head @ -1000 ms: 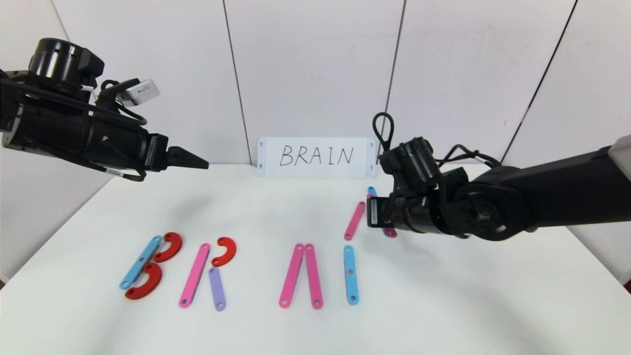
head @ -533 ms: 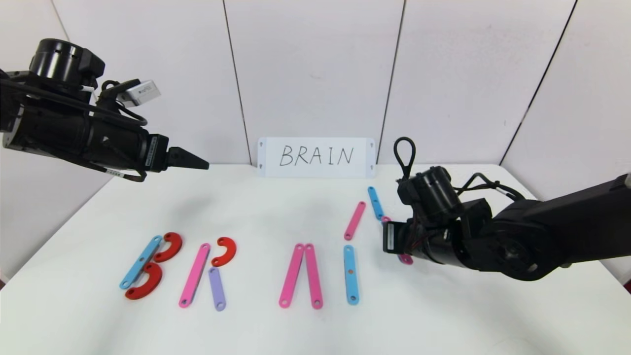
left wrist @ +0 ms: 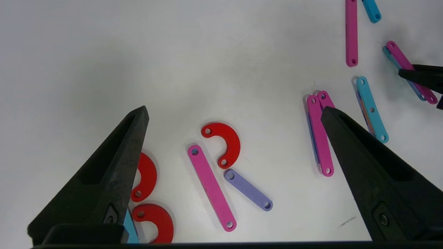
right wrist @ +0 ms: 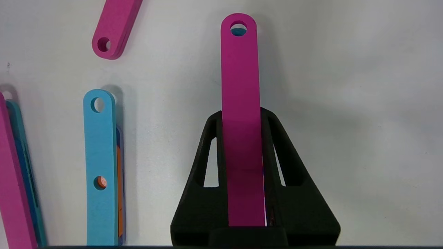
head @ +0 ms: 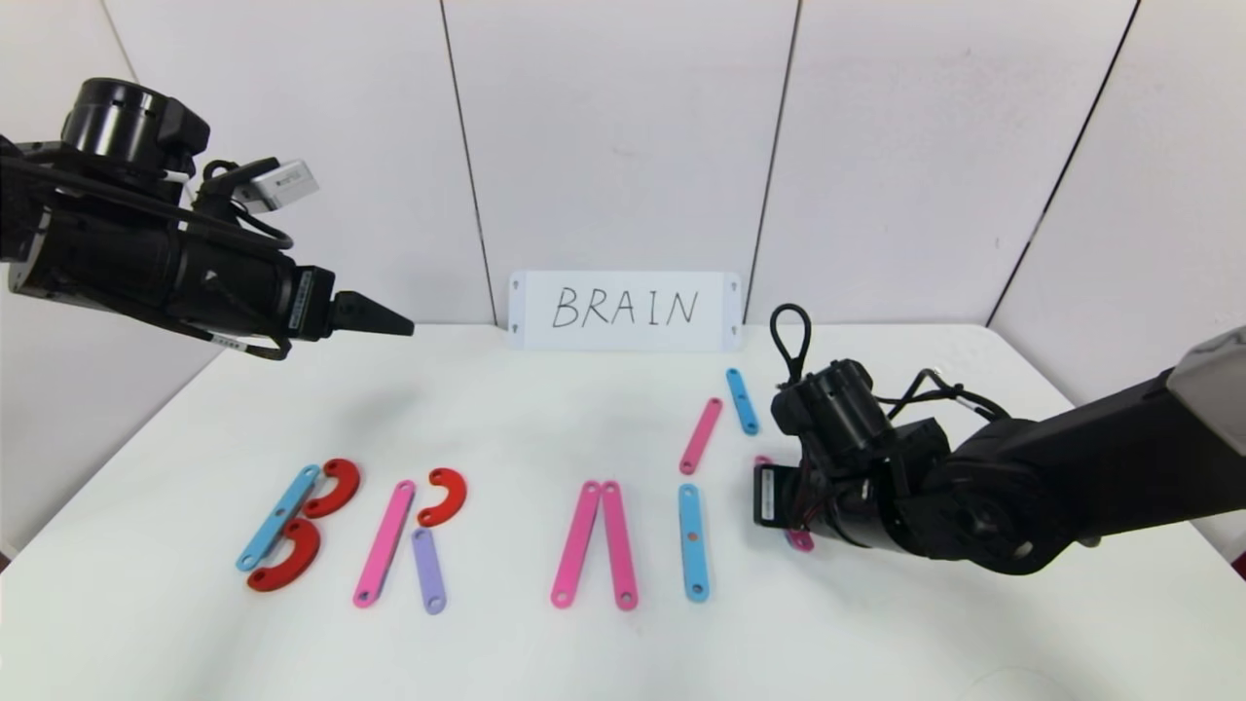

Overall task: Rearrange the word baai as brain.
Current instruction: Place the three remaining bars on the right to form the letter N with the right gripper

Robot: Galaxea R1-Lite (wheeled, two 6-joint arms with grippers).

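On the table lie a B of a blue strip [head: 277, 516] and two red curves, and an R of a pink strip [head: 384, 543], a red curve [head: 444, 496] and a purple strip [head: 428, 570]. Right of these are two pink strips [head: 594, 545] leaning together and an upright blue strip [head: 692, 541]. My right gripper [right wrist: 241, 116] is shut on a pink strip [right wrist: 239, 86]. It holds the strip low over the table just right of the blue strip; its end shows in the head view [head: 800, 540]. My left gripper [head: 375, 314] is open and empty, raised at the far left.
A loose pink strip [head: 701, 435] and a loose blue strip [head: 742, 400] lie behind the upright blue strip. The white BRAIN card [head: 623, 310] stands against the back wall. The right arm's wrist [head: 837, 467] covers the table below it.
My right gripper has carried the pink strip from beside the loose strips at the back toward the front, to the right of the upright blue strip. The left arm has not moved.
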